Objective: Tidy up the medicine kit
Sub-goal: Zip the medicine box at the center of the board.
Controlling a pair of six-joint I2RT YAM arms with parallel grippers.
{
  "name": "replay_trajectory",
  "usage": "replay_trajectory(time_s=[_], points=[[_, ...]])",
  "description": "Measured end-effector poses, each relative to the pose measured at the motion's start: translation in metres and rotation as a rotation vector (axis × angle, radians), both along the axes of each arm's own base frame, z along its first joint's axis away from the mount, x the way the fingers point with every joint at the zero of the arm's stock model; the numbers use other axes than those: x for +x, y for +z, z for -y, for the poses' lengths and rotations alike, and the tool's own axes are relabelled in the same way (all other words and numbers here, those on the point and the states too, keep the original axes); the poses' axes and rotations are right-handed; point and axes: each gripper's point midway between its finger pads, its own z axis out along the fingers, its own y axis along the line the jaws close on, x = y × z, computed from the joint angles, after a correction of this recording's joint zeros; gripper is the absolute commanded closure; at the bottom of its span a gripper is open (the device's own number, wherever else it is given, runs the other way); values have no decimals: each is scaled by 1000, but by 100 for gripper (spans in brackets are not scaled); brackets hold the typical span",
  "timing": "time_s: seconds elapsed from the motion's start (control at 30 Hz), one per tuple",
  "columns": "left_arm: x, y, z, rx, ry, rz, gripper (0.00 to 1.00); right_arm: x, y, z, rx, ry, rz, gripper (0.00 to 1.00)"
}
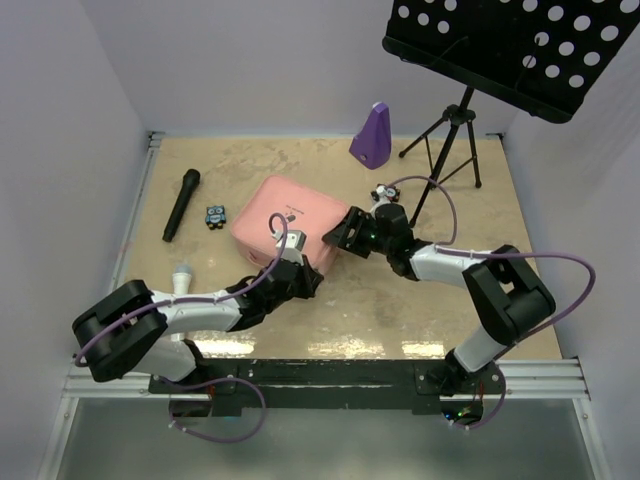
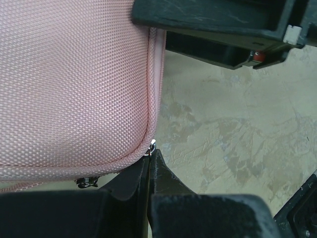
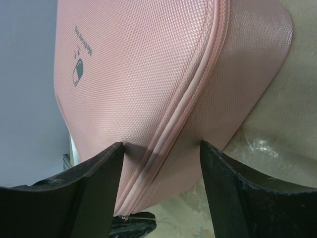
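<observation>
Kit (image 1: 285, 215), pink and zipped shut, lies mid-tabletop (image 1: 400, 312), long axis roughly left-to-right, right end nearer the arms. Left wrist alone shows the left end effector (image 2: 151, 154) closed, tips at a zip pull (image 2: 152, 145) on the kit's corner. Right wrist shows the right end effector (image 3: 161, 146) open, straddling the zip seam (image 3: 198, 74), pill logo (image 3: 78, 72) beyond.
</observation>
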Motion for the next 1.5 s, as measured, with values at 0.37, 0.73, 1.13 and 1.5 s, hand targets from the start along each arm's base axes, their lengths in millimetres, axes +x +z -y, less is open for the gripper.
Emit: replay_trajectory(time_s=[0.37,0.73,1.13,1.5], points=[[1,2,2,9,-15,18,100,14,0,-15,37,12,-11,100],[0,2,0,7,-16,19,100,16,1,-18,52,16,-8,100],[-23,2,-38,-27,37,2,100,1,1,-27,62,91,-63,100],[-33,9,-61,-105,159,-75,100,0,2,-30,57,109,-81,100]])
